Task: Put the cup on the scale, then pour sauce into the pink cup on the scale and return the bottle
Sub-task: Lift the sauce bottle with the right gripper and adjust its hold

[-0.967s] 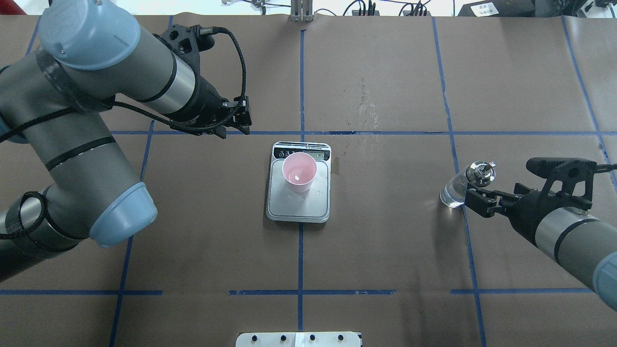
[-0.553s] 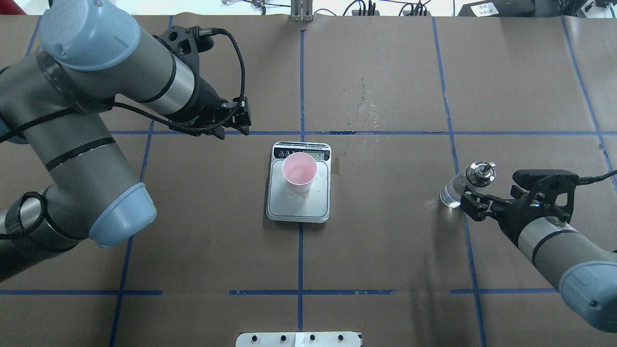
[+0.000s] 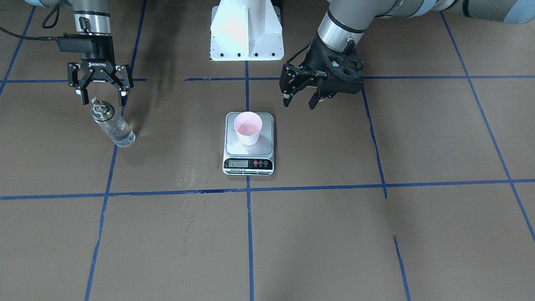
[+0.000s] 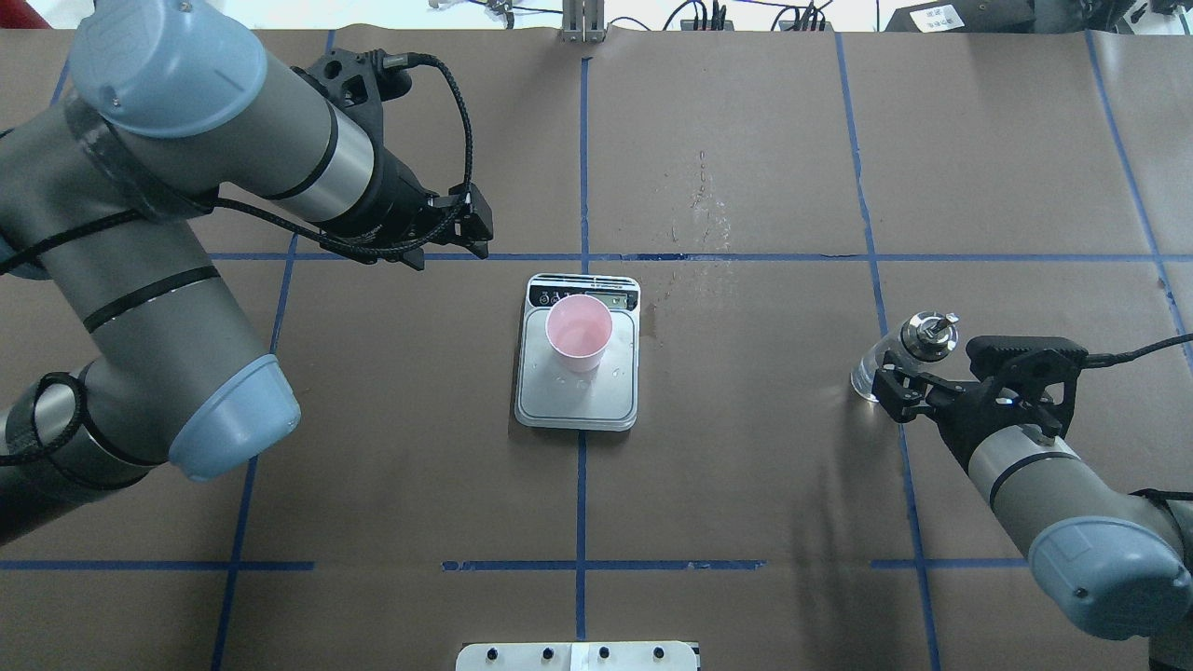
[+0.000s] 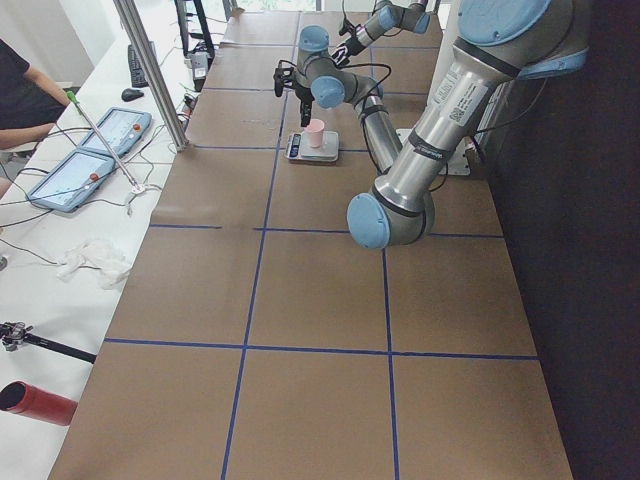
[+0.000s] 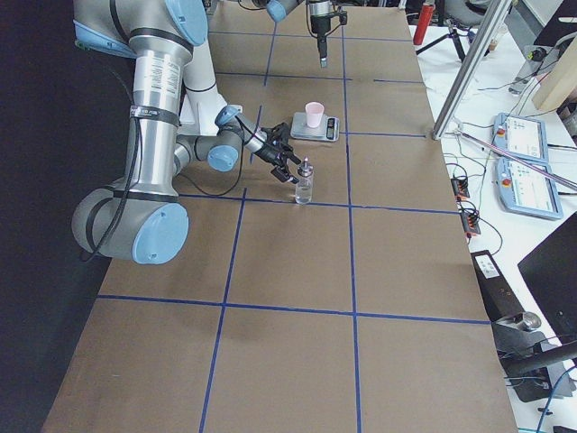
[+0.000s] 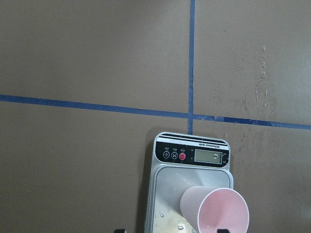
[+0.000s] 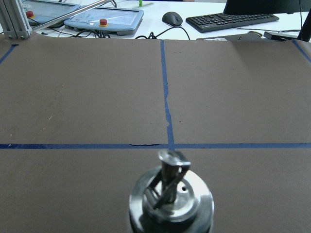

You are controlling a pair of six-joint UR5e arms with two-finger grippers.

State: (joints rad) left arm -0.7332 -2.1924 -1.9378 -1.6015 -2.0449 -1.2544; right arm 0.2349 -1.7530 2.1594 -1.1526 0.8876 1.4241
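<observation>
The pink cup (image 4: 579, 331) (image 3: 248, 127) stands upright on the silver plate of the scale (image 4: 578, 396) (image 3: 249, 161), with a little liquid in it. The glass bottle (image 4: 876, 373) (image 3: 113, 125), with its silver pourer cap (image 8: 170, 194), stands alone on the table at the robot's right. Clear sauce (image 3: 122, 136) shows in its lower part. My right gripper (image 3: 101, 99) (image 4: 893, 391) is open just behind the cap and holds nothing. My left gripper (image 3: 299, 102) (image 4: 473, 235) hangs open and empty beyond the scale's left corner.
The white robot base (image 3: 246, 31) sits at the table's near edge. Wet spots (image 4: 699, 210) mark the brown paper beyond the scale. Blue tape lines grid the table. A desk with control tablets (image 5: 90, 150) and a seated person (image 5: 20, 90) runs along the far side.
The right arm has turned its wrist slightly and lowered its open gripper towards the bottle, which stays put. The left arm has barely shifted.
</observation>
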